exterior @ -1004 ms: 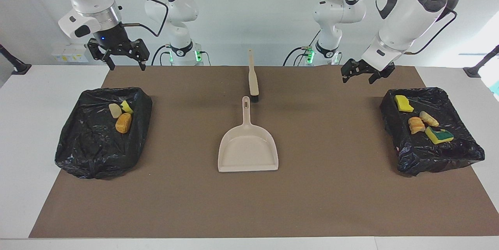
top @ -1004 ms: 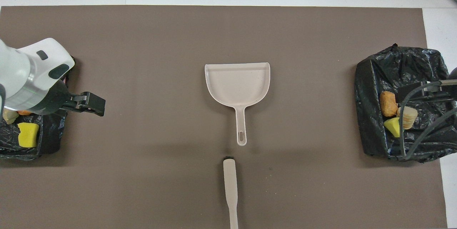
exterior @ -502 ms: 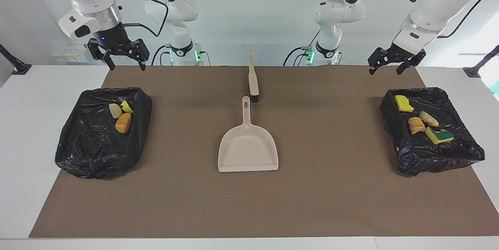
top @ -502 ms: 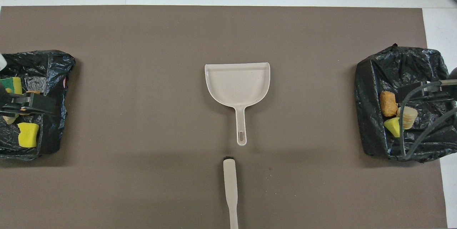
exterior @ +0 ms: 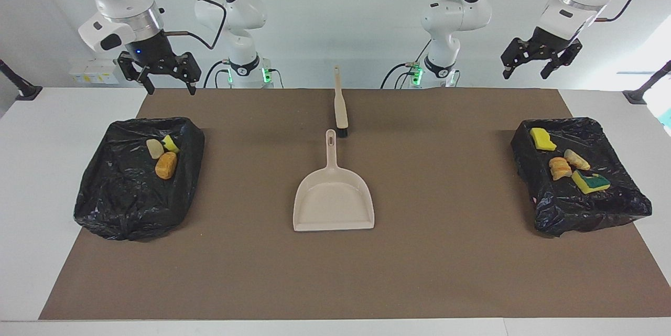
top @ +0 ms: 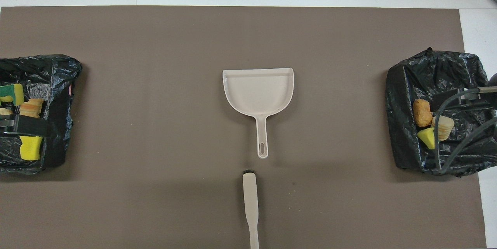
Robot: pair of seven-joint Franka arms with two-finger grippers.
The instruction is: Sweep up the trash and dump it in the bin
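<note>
Two bins lined with black bags stand at the two ends of the brown mat. The bin (exterior: 118,213) at the right arm's end holds three bits of trash: a pale lump (exterior: 153,148), a yellow chunk (exterior: 170,143) and an orange-brown lump (exterior: 166,165). The bin (exterior: 595,213) at the left arm's end holds several more, among them a yellow sponge (exterior: 542,139) and a yellow-and-green sponge (exterior: 591,182). My right gripper (exterior: 171,88) hangs open and empty high over its bin. My left gripper (exterior: 525,75) is open and empty too, raised high over the other bin.
A beige dustpan (exterior: 334,197) lies flat mid-mat with its handle pointing toward the robots. A beige brush (exterior: 341,108) with black bristles lies just nearer the robots, in line with that handle. White table (exterior: 31,179) borders the mat.
My left arm has lifted and swung its open gripper from over the mat out toward its own end of the table. The right arm, dustpan, brush and trash have not moved.
</note>
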